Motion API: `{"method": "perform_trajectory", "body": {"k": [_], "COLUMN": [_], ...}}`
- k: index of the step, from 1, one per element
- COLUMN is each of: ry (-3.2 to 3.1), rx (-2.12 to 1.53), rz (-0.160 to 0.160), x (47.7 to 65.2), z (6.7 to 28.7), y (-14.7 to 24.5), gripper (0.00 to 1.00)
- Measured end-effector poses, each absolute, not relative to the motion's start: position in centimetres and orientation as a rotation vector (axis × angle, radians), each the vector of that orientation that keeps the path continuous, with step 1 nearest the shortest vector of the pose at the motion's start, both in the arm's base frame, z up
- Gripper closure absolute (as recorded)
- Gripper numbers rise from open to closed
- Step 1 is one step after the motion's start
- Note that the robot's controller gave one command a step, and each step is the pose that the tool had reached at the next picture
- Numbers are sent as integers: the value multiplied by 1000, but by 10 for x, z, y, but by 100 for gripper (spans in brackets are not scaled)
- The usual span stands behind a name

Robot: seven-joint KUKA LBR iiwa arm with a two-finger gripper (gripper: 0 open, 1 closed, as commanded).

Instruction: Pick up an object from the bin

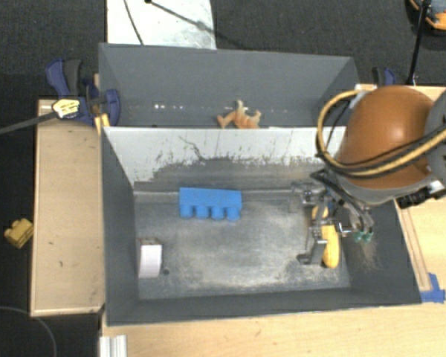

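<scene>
Jaws low at right end of bin (238, 266) (width cannot be told), just beside yellow piece (331, 250).

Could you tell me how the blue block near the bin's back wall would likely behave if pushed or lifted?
The blue block looks like rigid moulded plastic, so it should probably keep its shape when gripped. It lies low and flat on the bin floor, so a push would likely slide it rather than roll or tip it.
</scene>
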State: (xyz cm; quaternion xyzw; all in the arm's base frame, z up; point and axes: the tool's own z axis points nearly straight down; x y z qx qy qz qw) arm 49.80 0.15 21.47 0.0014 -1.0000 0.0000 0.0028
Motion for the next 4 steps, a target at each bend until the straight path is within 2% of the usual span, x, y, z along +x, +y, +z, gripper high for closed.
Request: {"method": "perform_trajectory", "body": {"k": [1,2,3,4], "ry": [-3144,-3147,-3121,-3077], "rx": [4,132,348,658], "rz": [0,2,-2,3], "x": [500,532,559,557], "z": [219,134,153,149], "y": [2,-88,-135,-138], "gripper": [0,0,0,0]}}
